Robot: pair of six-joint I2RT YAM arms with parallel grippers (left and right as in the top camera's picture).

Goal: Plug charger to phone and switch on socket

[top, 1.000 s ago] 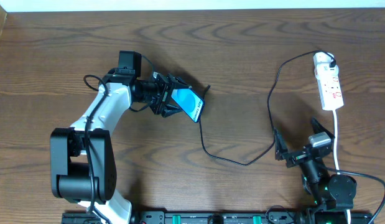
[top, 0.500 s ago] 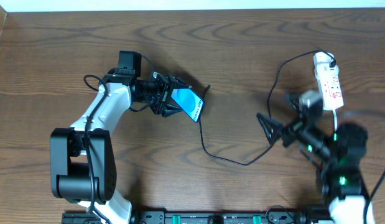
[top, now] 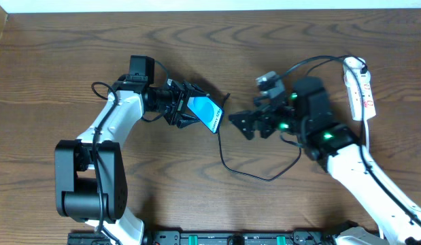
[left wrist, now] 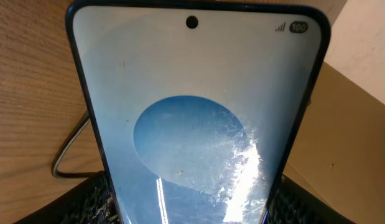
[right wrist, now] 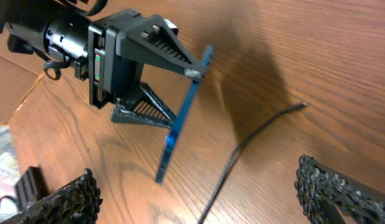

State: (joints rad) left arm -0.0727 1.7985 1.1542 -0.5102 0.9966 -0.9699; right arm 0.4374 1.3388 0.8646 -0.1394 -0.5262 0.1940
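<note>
Here, one phone (top: 209, 113) in left pincer (top: 198, 109), one charger (top: 222, 154), one socket (top: 360, 90).

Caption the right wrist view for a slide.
Left hand holds the phone on edge; charger lies unplugged nearby, right hand open.

Bright, uneven light throughout; glare streaks the phone (left wrist: 195, 118), and a soft shadow darkens the table (right wrist: 341, 37).

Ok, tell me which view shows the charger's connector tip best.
Right wrist: the connector tip lies in the open, clearly outlined. Overhead shows it tiny beside the phone; left wrist shows only cable.
</note>
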